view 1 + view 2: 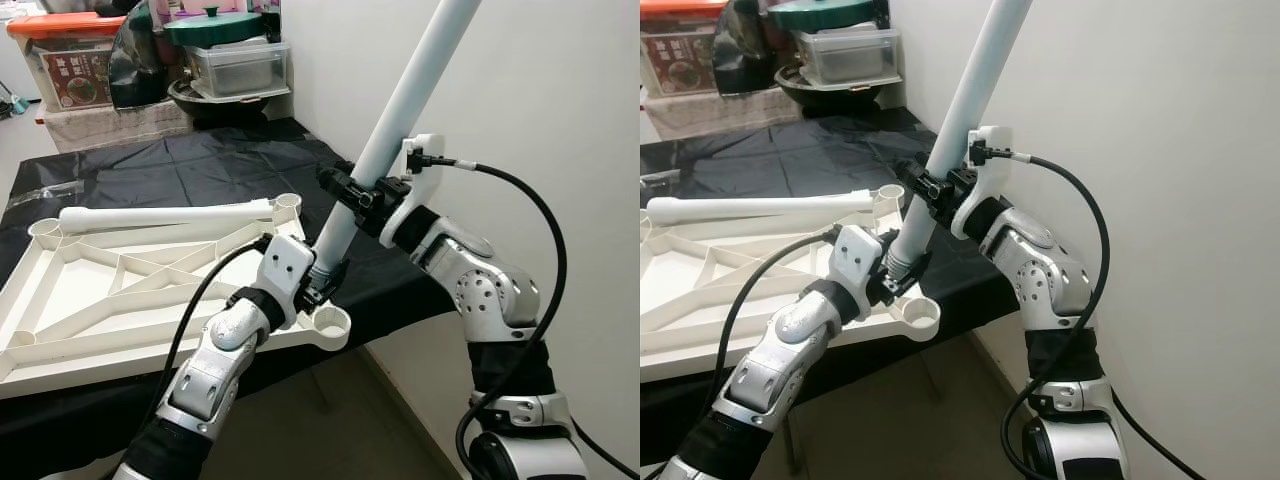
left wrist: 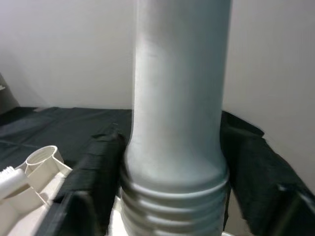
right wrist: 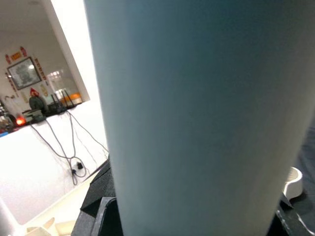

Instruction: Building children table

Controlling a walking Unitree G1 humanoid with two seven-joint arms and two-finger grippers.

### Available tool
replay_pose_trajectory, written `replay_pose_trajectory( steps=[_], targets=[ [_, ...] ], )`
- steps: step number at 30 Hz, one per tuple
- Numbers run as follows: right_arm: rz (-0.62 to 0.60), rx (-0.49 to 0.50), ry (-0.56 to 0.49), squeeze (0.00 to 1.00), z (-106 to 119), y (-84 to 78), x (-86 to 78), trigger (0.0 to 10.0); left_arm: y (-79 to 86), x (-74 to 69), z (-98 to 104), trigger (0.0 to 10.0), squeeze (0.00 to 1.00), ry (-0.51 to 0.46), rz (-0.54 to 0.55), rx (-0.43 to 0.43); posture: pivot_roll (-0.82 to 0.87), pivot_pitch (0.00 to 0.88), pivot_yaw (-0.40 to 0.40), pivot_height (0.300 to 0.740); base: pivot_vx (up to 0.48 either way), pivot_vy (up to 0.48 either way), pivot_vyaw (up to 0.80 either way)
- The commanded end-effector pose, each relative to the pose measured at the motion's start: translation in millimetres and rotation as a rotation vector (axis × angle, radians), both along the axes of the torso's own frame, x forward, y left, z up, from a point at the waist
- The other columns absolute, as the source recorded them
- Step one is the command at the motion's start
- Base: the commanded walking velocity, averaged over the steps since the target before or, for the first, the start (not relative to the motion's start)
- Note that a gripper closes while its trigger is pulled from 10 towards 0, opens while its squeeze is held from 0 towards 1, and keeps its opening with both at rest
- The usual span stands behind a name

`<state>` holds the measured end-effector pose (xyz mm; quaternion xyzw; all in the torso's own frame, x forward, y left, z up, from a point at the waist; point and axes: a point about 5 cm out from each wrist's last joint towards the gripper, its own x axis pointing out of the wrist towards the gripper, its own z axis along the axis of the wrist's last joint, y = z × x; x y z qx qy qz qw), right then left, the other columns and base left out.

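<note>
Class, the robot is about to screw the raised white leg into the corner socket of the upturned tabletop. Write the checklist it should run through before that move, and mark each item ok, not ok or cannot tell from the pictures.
1. Left gripper clamps the raised leg near its threaded end: ok.
2. Right gripper grips the same leg higher up: ok.
3. Leg upright over the socket: not ok, it leans away toward the wall.
4. Corner socket open and unblocked: ok.
5. Threads already seated in the socket: cannot tell, the left gripper hides the tip.
6. Second leg lies across the tabletop frame, away from this corner: ok.
</note>
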<state>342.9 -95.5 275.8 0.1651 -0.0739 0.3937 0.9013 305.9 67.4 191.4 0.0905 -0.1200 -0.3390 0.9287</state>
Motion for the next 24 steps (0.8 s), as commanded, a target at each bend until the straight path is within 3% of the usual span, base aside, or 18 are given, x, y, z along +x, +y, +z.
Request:
replay_pose_trajectory(
  steps=[1,2,9,10,13,14,15,17,20,24],
  targets=[
    [0.036,0.007,0.010,0.00,-0.2,7.2,-0.8,0.0,-2.5,-2.9,-9.9,10.0,0.77,0.042,-0.020,0.028,0.02,0.000,-0.026,0.740,0.000,0.000,0.00],
    [0.031,0.012,0.005,0.00,1.3,6.3,-1.0,0.0,1.5,-2.4,-14.7,10.0,1.00,0.065,-0.002,0.042,0.02,0.000,-0.025,0.740,0.000,0.000,0.00],
    [0.005,0.042,-0.006,0.00,4.6,1.2,-1.6,0.0,16.8,0.8,-25.8,10.0,1.00,0.095,0.104,0.072,0.02,0.000,-0.024,0.740,0.000,0.000,0.00],
    [-0.015,0.047,-0.009,0.00,5.1,-1.7,-1.0,0.0,22.0,1.4,-28.4,10.0,0.00,0.106,0.135,0.072,0.02,0.000,-0.023,0.740,0.000,0.000,0.00],
    [-0.062,0.055,-0.015,0.00,5.7,-8.4,1.5,0.0,31.3,2.2,-31.7,10.0,0.00,0.123,0.198,0.059,0.03,0.000,-0.026,0.740,0.000,0.000,0.00],
    [-0.136,0.038,-0.030,0.00,5.5,-16.2,5.6,1.1,36.8,1.8,-32.8,10.0,0.00,0.135,0.245,0.037,0.03,0.000,-0.028,0.740,0.000,0.000,0.00],
    [-0.206,0.014,-0.049,0.00,5.2,-23.1,9.2,9.9,41.0,0.9,-33.8,10.0,0.00,0.146,0.281,0.019,0.03,0.000,-0.028,0.740,0.000,0.000,0.00],
    [-0.206,0.014,-0.049,0.00,5.2,-23.1,9.2,9.9,41.0,0.9,-33.8,10.0,0.00,0.146,0.281,0.019,0.03,0.000,-0.028,0.740,0.000,0.000,0.00],
    [-0.396,-0.071,-0.110,0.00,2.9,-39.9,16.3,10.0,46.2,-5.8,-34.8,10.0,0.00,0.165,0.342,-0.060,0.03,0.000,-0.032,0.740,0.000,0.000,0.00],
    [-0.530,-0.097,-0.107,0.00,-7.4,-54.5,18.7,10.0,46.5,-17.2,-33.8,10.0,0.00,0.158,0.373,-0.125,0.04,0.000,-0.038,0.740,0.000,0.000,0.00]
  ],
)
